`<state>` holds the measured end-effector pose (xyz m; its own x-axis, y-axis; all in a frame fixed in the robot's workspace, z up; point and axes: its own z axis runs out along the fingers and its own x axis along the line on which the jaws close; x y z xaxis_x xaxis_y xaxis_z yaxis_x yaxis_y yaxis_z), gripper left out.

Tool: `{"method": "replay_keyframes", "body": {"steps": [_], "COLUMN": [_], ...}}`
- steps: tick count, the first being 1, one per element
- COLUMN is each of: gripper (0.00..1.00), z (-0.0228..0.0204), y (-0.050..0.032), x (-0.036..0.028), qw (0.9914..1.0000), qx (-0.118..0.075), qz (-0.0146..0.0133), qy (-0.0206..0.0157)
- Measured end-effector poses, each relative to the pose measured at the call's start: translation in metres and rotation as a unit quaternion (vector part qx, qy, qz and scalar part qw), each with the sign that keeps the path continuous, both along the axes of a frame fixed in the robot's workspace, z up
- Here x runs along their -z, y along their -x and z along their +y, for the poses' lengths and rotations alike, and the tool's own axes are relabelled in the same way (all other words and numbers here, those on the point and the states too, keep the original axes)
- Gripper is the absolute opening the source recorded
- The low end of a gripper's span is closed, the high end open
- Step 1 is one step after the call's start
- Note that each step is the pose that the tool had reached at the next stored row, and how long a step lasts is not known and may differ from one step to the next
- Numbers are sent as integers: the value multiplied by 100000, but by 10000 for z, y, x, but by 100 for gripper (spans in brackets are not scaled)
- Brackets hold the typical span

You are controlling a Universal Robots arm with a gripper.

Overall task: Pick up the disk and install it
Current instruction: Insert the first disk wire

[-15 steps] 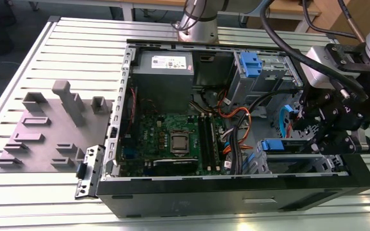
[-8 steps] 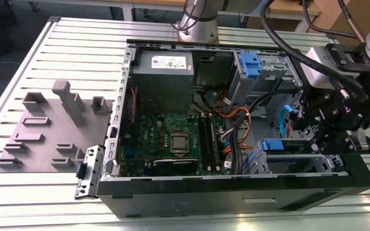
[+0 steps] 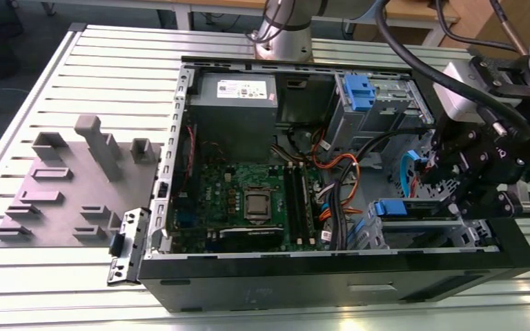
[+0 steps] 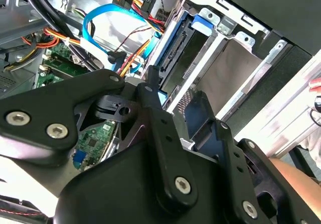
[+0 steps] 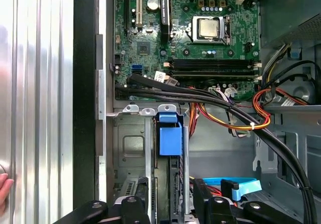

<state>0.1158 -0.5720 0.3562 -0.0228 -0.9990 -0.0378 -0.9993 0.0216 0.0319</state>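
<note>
Disk point(image 5: 170, 138) slotted on edge into drive cage point(image 5: 128, 148) at the exterior view's right, apparently home; gripper point(image 5: 173, 196) straddling it, fingers point(image 5: 203, 198) spread, clasping nothing; little left to do.

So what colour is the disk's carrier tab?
Blue; the disk's carrier tab shows best in the first wrist view.

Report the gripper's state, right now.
Gripper: part open; it sits right at the disk, which stands slotted in the drive cage.
</note>
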Motion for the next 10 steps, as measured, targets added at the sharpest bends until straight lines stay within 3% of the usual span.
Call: {"method": "replay_keyframes", "body": {"steps": [10], "gripper": [48], "z": [0], "y": [0], "x": [-24], "qw": [100000], "qx": [0], "qz": [0], "qy": [29]}}
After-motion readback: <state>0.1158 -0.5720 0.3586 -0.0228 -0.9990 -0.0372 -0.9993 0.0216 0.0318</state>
